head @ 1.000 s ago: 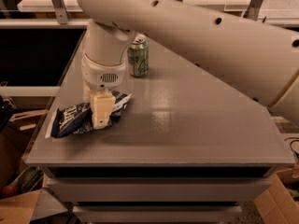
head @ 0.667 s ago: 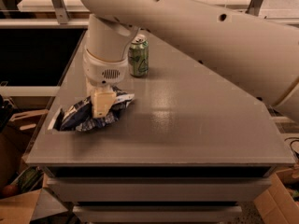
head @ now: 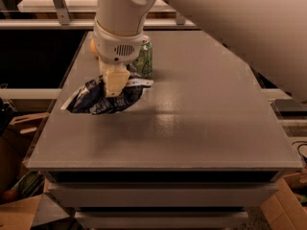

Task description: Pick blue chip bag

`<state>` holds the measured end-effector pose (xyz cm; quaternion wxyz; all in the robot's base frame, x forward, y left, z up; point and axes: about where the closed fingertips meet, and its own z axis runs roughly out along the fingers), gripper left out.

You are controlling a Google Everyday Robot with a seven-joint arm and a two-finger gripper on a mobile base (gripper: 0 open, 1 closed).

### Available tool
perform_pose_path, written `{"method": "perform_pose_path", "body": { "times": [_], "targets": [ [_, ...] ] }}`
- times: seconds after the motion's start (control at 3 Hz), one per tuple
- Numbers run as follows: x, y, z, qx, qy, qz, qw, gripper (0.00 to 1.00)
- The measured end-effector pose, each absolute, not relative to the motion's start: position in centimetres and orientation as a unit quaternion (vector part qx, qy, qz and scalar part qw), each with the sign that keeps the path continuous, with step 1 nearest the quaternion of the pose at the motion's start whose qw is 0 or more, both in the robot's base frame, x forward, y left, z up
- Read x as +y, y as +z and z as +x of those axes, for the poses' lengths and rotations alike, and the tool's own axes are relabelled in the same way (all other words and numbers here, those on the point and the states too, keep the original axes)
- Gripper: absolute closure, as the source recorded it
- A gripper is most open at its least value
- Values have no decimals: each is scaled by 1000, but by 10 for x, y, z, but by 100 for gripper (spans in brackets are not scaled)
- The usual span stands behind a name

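The blue chip bag (head: 93,99) is a crumpled dark navy foil bag with white edges. It hangs tilted, just above the left part of the grey table (head: 206,109). My gripper (head: 116,86) comes down from the big white arm and is shut on the bag's upper middle. The cream fingers (head: 116,80) pinch the foil. The bag's middle is partly hidden behind the fingers.
A green soda can (head: 145,60) stands upright just behind and to the right of the gripper. A sliver of an orange fruit (head: 92,47) shows behind the wrist. The white arm (head: 225,18) spans the upper right. Cardboard boxes (head: 19,210) lie on the floor at left.
The gripper has risen and shifted slightly right with the bag in it. The bag has come up off the table. The can has not moved.
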<state>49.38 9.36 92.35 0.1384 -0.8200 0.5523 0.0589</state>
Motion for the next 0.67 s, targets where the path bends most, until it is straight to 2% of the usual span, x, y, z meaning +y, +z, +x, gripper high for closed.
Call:
{"method": "perform_pose_path", "body": {
  "times": [0.67],
  "targets": [
    [79,965,506,558,29,-813,164,100]
  ]
}}
